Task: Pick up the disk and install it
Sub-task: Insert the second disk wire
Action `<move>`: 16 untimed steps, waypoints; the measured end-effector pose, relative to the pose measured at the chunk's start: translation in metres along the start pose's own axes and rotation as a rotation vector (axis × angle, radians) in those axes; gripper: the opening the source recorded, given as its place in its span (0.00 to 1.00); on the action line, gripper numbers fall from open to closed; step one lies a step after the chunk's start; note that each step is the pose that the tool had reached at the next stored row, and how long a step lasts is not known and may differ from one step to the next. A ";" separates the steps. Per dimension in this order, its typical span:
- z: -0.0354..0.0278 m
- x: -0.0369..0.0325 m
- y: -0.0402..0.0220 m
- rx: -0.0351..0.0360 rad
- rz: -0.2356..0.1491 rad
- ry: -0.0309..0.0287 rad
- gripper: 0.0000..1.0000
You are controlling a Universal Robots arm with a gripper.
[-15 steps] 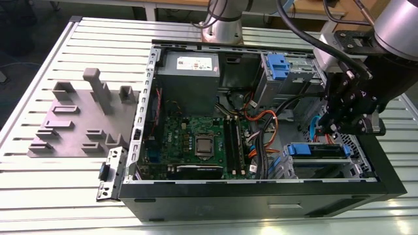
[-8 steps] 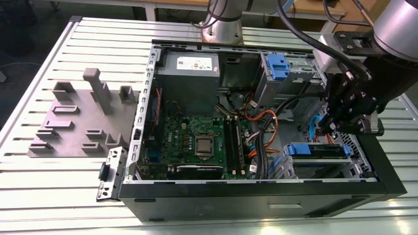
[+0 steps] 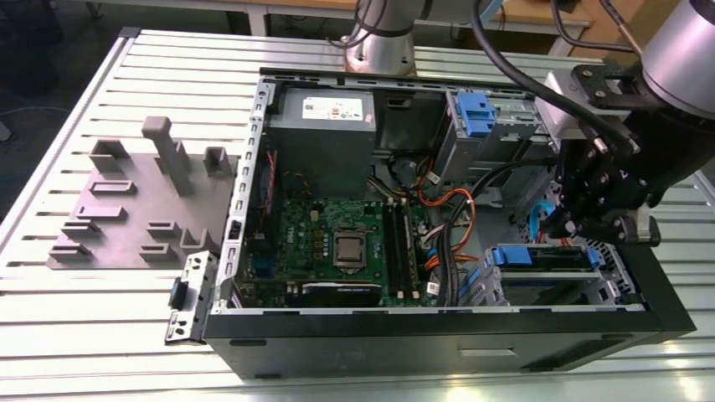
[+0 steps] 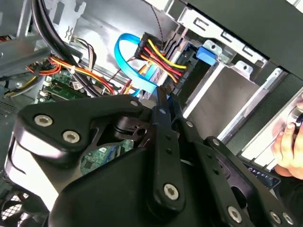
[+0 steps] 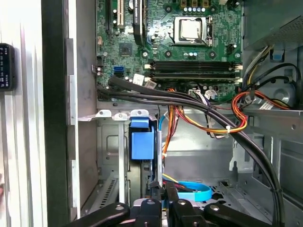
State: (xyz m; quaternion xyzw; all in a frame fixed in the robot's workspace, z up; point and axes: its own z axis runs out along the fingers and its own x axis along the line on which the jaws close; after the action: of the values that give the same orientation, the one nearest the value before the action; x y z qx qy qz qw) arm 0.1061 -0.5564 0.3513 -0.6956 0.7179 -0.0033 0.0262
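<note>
With the disk [image 3: 542, 256] sitting in the drive bay at the corner of the computer case [image 3: 447, 335] and your gripper [image 3: 575, 228] close above it, fingers nearly closed, you risk snagging the blue cable [image 4: 124, 52] and the red-and-yellow wires [image 4: 161, 56] crowding that bay.

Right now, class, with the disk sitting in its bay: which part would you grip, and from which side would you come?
Probably the blue rail along the disk's exposed edge, coming in through the case's open side. The disk seems to sit down in the bay with cage walls beside it, so that edge looks like the only free part. The gripper hangs close by it.
</note>
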 end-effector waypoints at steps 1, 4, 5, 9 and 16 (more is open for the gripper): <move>0.0002 0.0008 0.0004 0.0009 0.000 -0.0114 0.16; 0.0007 0.0031 0.0011 0.0014 0.002 -0.0509 0.16; 0.0014 0.0047 0.0012 0.0020 0.001 -0.0545 0.16; 0.0043 0.0131 0.0015 0.0028 -0.006 -0.0549 0.16; 0.0078 0.0168 0.0033 0.0267 -0.029 -0.0566 0.16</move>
State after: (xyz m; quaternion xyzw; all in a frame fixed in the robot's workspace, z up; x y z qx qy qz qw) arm 0.1026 -0.5729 0.3428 -0.7054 0.7066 0.0064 0.0557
